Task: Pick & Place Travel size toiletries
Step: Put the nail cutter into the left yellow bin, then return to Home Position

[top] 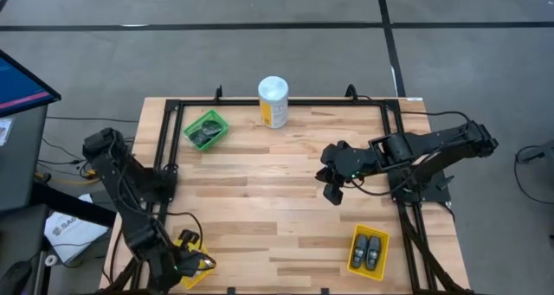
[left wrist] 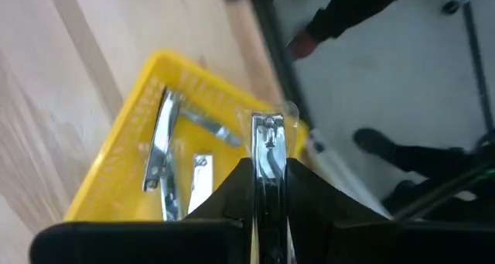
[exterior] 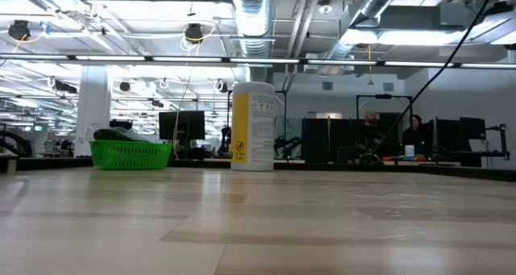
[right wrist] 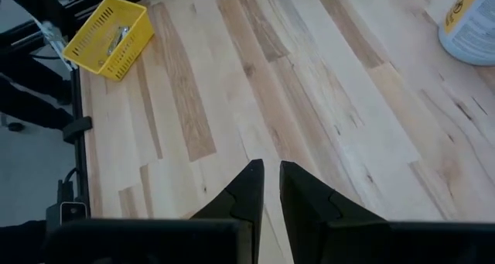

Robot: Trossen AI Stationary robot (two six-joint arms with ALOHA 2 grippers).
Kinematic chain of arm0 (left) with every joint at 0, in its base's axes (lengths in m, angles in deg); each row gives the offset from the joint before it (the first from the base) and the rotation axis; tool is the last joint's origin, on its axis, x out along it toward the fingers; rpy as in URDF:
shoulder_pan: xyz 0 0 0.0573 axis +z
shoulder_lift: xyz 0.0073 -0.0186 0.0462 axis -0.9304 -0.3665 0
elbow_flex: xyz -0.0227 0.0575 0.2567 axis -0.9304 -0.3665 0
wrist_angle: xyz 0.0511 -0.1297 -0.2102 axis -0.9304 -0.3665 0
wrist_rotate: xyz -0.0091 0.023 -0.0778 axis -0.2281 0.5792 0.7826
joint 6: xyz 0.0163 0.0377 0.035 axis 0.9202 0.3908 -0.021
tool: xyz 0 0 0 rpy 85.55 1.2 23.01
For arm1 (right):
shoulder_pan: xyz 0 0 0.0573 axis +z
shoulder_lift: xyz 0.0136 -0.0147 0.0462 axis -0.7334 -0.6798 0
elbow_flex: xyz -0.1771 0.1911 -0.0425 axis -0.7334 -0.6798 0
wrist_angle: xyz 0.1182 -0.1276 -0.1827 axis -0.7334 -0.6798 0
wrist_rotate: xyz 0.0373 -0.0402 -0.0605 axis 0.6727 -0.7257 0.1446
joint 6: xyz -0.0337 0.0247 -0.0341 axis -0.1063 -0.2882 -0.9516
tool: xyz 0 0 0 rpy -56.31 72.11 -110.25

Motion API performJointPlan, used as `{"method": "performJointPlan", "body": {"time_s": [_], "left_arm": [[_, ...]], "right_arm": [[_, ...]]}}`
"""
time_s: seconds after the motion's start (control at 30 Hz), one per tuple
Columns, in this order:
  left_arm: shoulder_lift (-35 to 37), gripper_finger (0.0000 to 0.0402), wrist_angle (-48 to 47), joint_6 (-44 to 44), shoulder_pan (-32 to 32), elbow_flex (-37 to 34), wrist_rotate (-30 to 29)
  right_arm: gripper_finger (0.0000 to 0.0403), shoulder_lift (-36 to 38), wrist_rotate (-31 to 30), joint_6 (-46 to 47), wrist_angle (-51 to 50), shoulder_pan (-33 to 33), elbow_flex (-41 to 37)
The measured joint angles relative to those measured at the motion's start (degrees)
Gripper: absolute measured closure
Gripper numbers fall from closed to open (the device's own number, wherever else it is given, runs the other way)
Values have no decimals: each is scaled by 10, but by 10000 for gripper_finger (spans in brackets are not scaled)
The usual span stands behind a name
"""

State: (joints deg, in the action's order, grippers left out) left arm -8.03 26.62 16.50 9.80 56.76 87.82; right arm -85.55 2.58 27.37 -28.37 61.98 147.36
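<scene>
Pinched flat in the left gripper (left wrist: 268, 188) above the yellow bin (left wrist: 116, 140), a thin silver nail clipper (left wrist: 267, 144): light, stiff, likely slippery, best gripped mid-length; right gripper (right wrist: 271, 188) slightly parted, empty.

Open-plan lab or workshop: exposed ceiling ducts (exterior: 256, 17), monitor rows (exterior: 181, 124), seated people (exterior: 417, 132), concrete floor (top: 216, 53).

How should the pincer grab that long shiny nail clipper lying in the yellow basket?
Come straight down from above, because the walls of the yellow basket block the sides. Pinch the nail clipper across its narrow middle: it lies flat, long and thin. The left pincer is holding another clipper, so it would probably have to drop that one first.
</scene>
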Motion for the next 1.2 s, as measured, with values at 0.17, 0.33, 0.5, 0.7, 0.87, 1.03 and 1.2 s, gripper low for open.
{"method": "performJointPlan", "body": {"time_s": [0.17, 0.33, 0.5, 0.7, 0.87, 1.03, 1.2], "left_arm": [[17, 356, 45, -5, 9, -78, -8], [35, 348, 107, -6, 18, -129, 2], [56, 334, 128, -20, 18, -147, 22], [109, 300, 129, -31, 18, -147, -14], [144, 254, 127, -45, 17, -147, -28], [146, 199, 126, -45, 14, -149, -23], [171, 183, 124, -150, 44, -141, -28]], "right_arm": [[365, 0, 1, 0, 15, 0, 0], [365, 0, 10, 0, 26, 0, 0], [365, 0, 13, 0, 27, 0, 0], [365, 0, 14, 0, 29, 0, 0], [365, 0, 14, -5, 28, 0, 0], [365, 0, 14, -6, 28, 0, 0], [365, 0, 15, -5, 29, 0, 2]]}}
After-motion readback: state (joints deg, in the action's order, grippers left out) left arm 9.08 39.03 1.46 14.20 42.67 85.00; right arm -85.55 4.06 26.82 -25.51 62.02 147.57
